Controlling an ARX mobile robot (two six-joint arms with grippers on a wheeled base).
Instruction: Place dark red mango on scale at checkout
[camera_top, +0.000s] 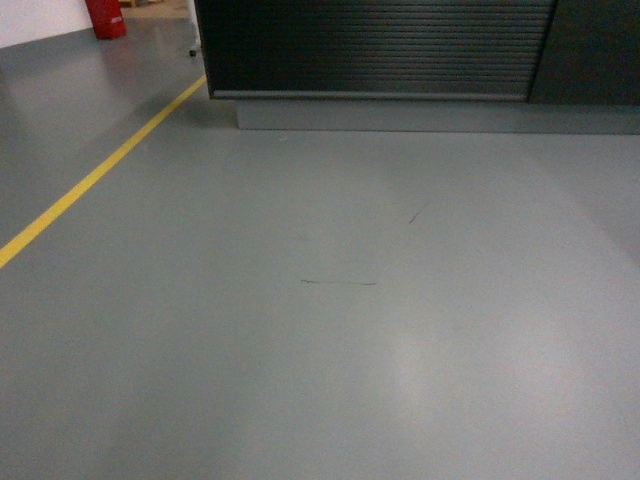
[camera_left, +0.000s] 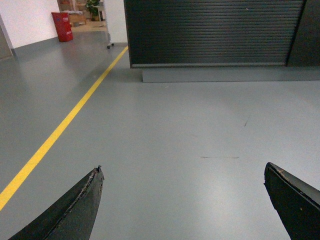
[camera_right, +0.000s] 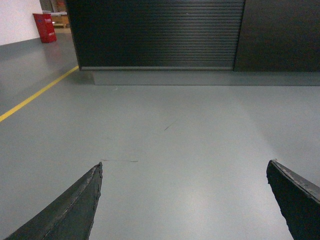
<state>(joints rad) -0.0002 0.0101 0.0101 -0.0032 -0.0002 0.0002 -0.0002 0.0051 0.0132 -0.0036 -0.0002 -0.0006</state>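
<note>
The checkout (camera_top: 380, 50) stands ahead across the grey floor, a dark counter with a ribbed front panel and a grey plinth; it also shows as the checkout (camera_left: 215, 32) in the left wrist view and the checkout (camera_right: 160, 32) in the right wrist view. Only its front is visible, not its top. The dark red mango and the scale are out of view. My left gripper (camera_left: 183, 170) is open over bare floor with nothing between its fingers. My right gripper (camera_right: 184, 165) is open too, also empty. Neither gripper appears in the head view.
A yellow floor line (camera_top: 95, 175) runs diagonally on the left toward the counter's left corner. A red bin (camera_top: 106, 18) stands far back left by a white wall. A plain dark panel (camera_top: 590, 50) adjoins the ribbed front on the right. Grey floor (camera_top: 350, 320) lies between me and the counter.
</note>
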